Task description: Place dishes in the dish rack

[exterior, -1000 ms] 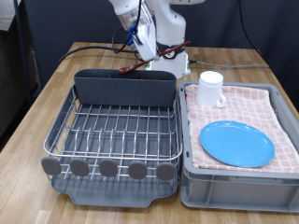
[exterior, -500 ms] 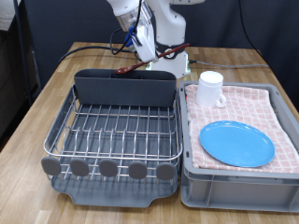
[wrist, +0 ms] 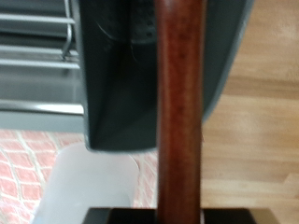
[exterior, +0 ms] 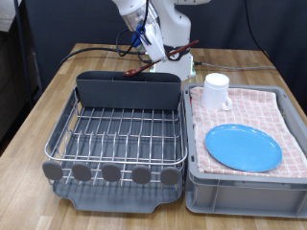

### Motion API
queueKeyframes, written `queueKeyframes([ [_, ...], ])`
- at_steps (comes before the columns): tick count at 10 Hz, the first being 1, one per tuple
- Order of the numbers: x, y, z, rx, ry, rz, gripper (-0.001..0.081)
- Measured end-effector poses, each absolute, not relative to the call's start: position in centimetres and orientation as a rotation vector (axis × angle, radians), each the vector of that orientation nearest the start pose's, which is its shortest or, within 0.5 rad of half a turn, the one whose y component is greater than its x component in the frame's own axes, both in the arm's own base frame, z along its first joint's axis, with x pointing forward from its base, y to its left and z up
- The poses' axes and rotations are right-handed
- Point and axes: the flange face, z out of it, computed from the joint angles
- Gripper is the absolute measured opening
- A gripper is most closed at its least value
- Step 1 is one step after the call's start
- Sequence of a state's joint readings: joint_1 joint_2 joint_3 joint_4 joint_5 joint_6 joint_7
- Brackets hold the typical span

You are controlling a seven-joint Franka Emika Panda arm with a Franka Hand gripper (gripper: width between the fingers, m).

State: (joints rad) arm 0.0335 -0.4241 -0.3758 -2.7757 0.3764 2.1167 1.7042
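Note:
My gripper [exterior: 153, 48] is shut on the reddish-brown wooden spoon [exterior: 140, 66] and holds it tilted just above the tall grey compartment [exterior: 129, 91] at the far side of the dish rack [exterior: 115, 144]. The spoon's bowl end points down at the compartment's rim. In the wrist view the spoon handle [wrist: 177, 112] runs straight out from the fingers over the compartment [wrist: 117, 84]. The light-blue plate [exterior: 244, 147] and the white mug [exterior: 217, 91] rest on the checked cloth at the exterior view's right. The rack's wire grid holds nothing.
A pink-and-white checked cloth [exterior: 264, 103] lies in a grey plastic bin [exterior: 245, 187] right of the rack. Black cables [exterior: 91, 50] trail over the wooden table behind the rack. The robot base [exterior: 177, 24] stands at the back.
The gripper has shifted slightly with the spoon. The spoon has turned a little, and its bowl end sits a bit further right over the compartment. Plate and mug have not moved.

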Motion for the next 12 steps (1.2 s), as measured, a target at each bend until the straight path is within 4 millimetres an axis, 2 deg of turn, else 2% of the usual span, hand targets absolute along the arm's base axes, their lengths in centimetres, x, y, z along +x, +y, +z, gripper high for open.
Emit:
queueKeyframes([
  [5,32.5,-8.5,30.8,-1.25,2.561,0.792,0.0094],
  [12,32.9,-10.1,28.4,-1.209,2.591,0.764,0.0094],
])
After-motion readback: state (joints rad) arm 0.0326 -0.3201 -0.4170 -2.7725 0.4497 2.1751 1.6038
